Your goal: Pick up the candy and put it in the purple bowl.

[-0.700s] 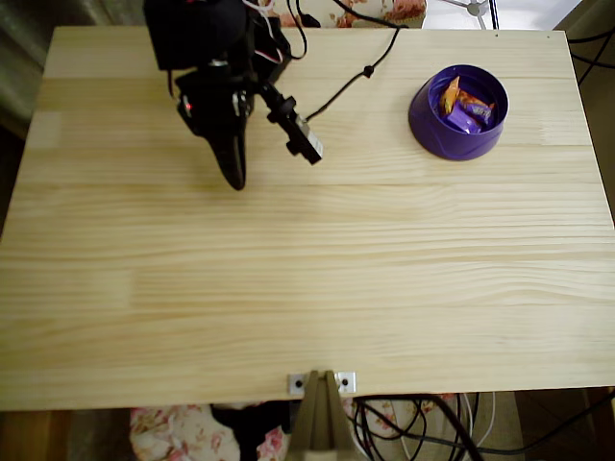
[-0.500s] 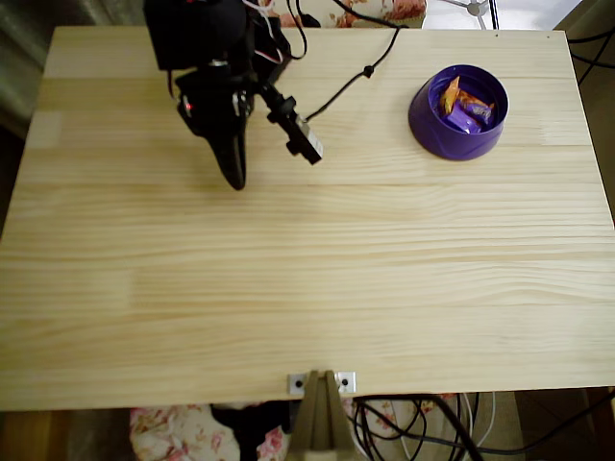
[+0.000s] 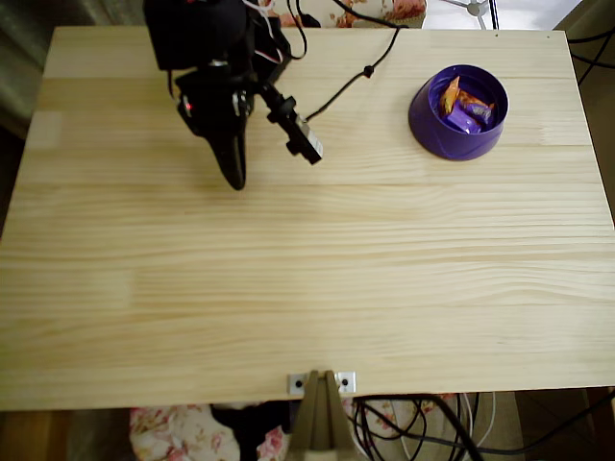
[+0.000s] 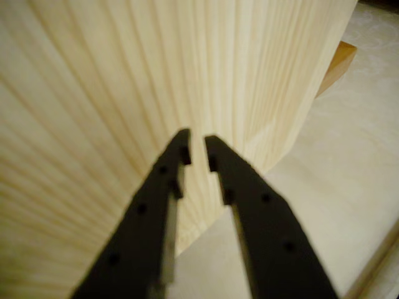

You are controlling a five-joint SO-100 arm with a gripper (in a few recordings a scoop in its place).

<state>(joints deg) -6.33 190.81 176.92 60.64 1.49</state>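
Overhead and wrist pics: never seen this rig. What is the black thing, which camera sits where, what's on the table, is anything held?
The black thing is a small robot arm; its gripper is a two-finger claw. One picture comes from a fixed camera looking straight down on the wooden table. The other comes from a camera riding on the arm's wrist, so you look along the two black fingers at the tabletop and its edge. In that view the fingertips stand slightly apart with nothing between them, so nothing is held. On the table stands a purple bowl at the upper right of the overhead view. Inside it lie the candy in a purple wrapper and orange-wrapped candies.
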